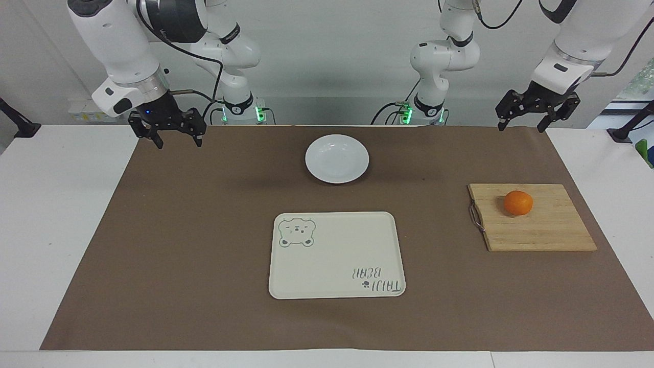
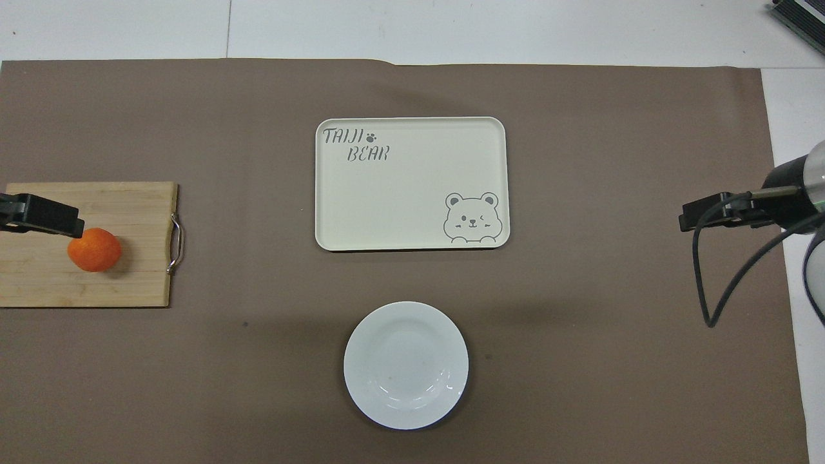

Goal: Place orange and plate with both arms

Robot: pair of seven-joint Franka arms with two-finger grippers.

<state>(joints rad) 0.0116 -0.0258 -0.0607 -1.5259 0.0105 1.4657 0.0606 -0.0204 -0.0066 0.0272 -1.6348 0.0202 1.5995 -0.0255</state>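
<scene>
Small glossy orange fruit (image 1: 518,203) sits on a bamboo chopping board (image 1: 541,230) toward the left arm's end of the bench. Round white shallow plate (image 1: 336,158) lies on the brown paper mat (image 1: 204,230), nearer the robots than the cream bear tray (image 1: 334,255) (tray bare). Left claw (image 1: 524,123) hangs high over the chopping board, fingers apart, holding nothing. Right claw (image 1: 178,141) likewise, spread and empty, over the middle of the mat's right edge

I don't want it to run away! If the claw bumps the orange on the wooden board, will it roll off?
Probably it would roll: the orange is round and smooth-skinned, sitting loose on the flat cutting board. The board shows no raised edge, so nothing would likely stop it. Its glossy skin may also be a bit slippery to pinch.
</scene>
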